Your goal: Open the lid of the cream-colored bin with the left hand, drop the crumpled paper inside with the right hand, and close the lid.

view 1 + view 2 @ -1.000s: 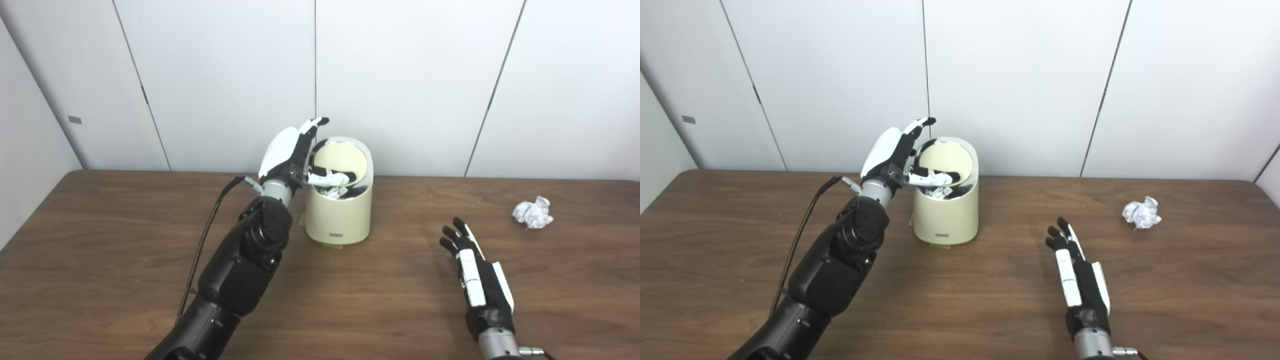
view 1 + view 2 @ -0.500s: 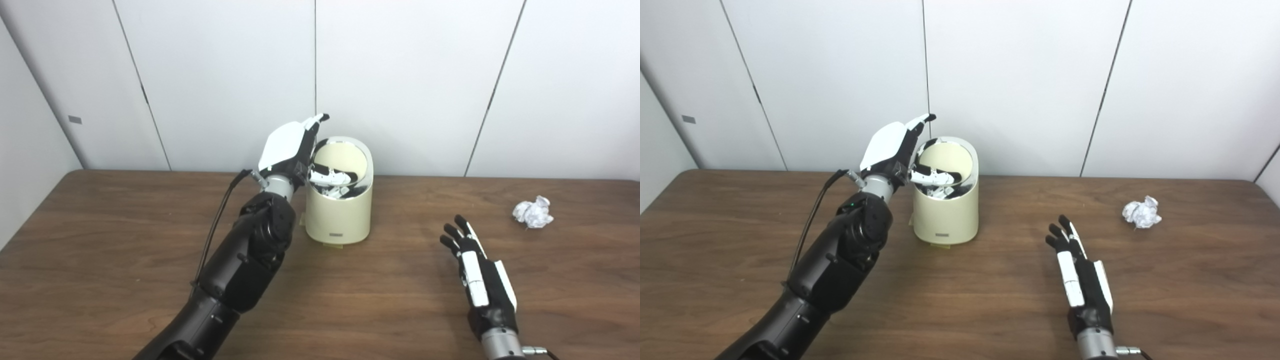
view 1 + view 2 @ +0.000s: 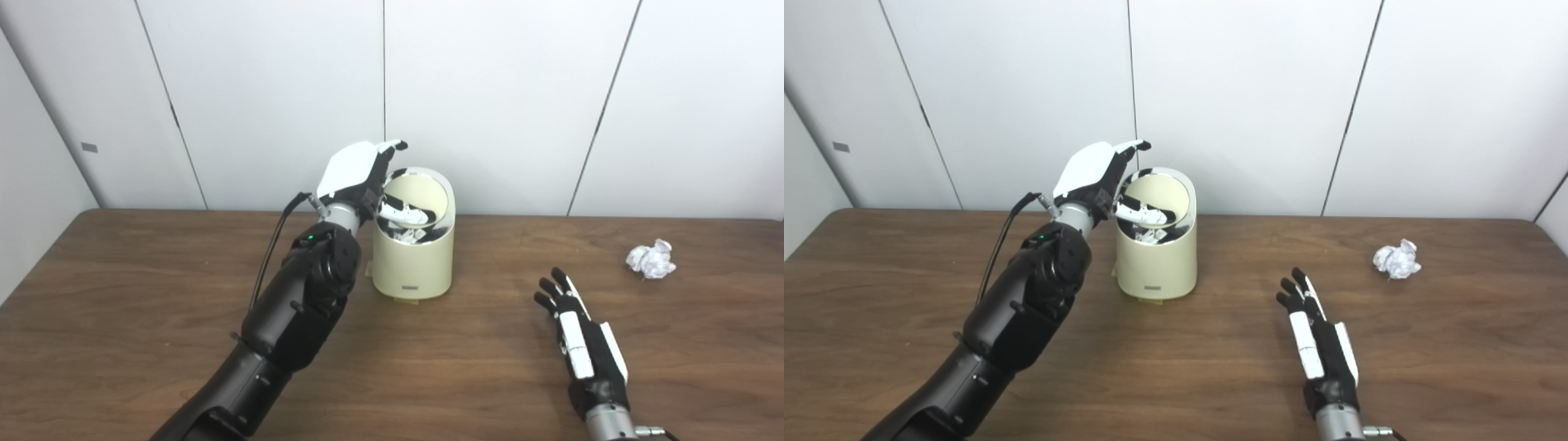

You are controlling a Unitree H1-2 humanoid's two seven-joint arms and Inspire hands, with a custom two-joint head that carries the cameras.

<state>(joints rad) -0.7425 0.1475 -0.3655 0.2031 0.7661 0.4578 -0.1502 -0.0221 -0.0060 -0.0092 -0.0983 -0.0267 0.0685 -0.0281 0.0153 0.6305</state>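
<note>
The cream-colored bin (image 3: pixel 413 266) stands near the back of the table, its round top tilted toward me and shiny. My left hand (image 3: pixel 358 174) is raised at the bin's upper left rim. Its fingers are spread above the rim and its thumb lies across the lid (image 3: pixel 422 196), holding nothing. I cannot tell how far the lid is pushed in. The crumpled paper (image 3: pixel 651 259) lies on the table at the far right. My right hand (image 3: pixel 579 343) is held open and upright above the table, well short of the paper, fingers pointing away from me.
The brown wooden table (image 3: pixel 122 294) runs up to white wall panels (image 3: pixel 502 92) right behind the bin. A black cable (image 3: pixel 269 245) hangs from my left wrist.
My left hand has turned more palm-down over the bin's rim and its elbow has swung out to the left. The right hand has hardly moved. The paper has stayed put.
</note>
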